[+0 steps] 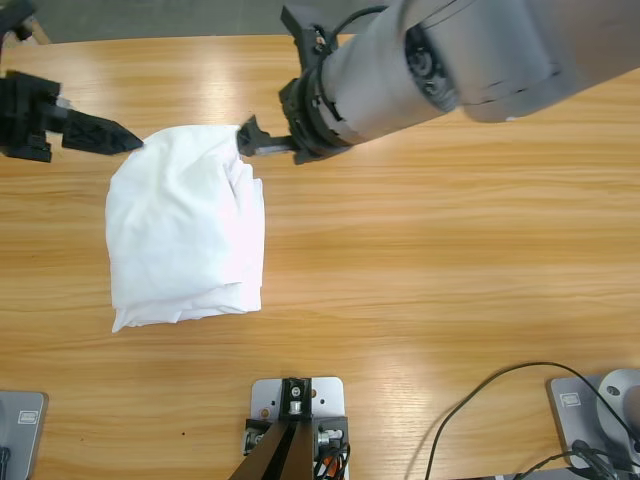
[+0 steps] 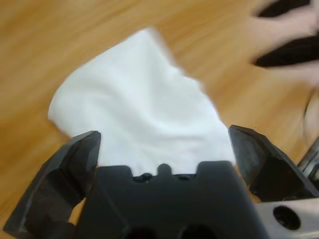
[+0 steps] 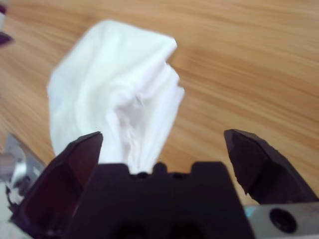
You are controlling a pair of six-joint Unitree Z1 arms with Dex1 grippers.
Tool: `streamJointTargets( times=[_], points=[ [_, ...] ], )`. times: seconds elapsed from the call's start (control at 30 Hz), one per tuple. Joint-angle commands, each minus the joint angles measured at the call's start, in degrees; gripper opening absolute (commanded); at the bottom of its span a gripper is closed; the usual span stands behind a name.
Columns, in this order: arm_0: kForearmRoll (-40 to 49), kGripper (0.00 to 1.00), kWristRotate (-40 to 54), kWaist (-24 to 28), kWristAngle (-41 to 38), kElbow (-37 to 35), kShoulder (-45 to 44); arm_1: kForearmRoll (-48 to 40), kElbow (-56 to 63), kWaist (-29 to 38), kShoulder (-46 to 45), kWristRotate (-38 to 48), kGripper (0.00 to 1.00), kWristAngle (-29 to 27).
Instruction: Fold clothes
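Folded white T-shirt [image 1: 186, 228] lies on the wooden table [image 1: 450, 260], left of middle. Left gripper [image 1: 128, 142] at its upper-left corner and right gripper [image 1: 246, 135] at its upper-right corner, each with jaws spread wide and holding nothing, cloth just ahead of both.

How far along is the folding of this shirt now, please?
Done: the white T-shirt lies folded into a compact packet on the table. In hand: the left tool and the right tool are at its two far corners, jaws open. Left: perhaps one more fold, or tidying the uneven right edge.
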Motion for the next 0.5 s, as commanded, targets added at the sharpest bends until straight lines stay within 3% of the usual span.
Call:
streamJointTargets(
  times=[0.03, 0.1, 0.2, 0.5],
  points=[
    [13.28, 0.99, 25.59, -11.75, 6.11, -3.07, 10.9, 3.92, 6.68, -0.82, -6.24, -1.85, 1.0, -0.48],
    [13.31, 0.987, 34.98, -12.24, 13.56, -0.7, 12.08, 3.71, 8.12, -0.82, -6.76, -1.58, 1.0, -0.18],
    [13.15, 0.987, 43.59, -11.81, 15.79, -2.05, 14.17, 3.34, 9.65, -0.82, -7.47, -1.14, 1.0, -0.1],
    [13.87, 0.987, 45.33, -9.92, 15.2, -15.08, 16.93, 2.04, 10.14, -0.82, -5.59, -1.06, 1.0, 1.59]
  ],
)
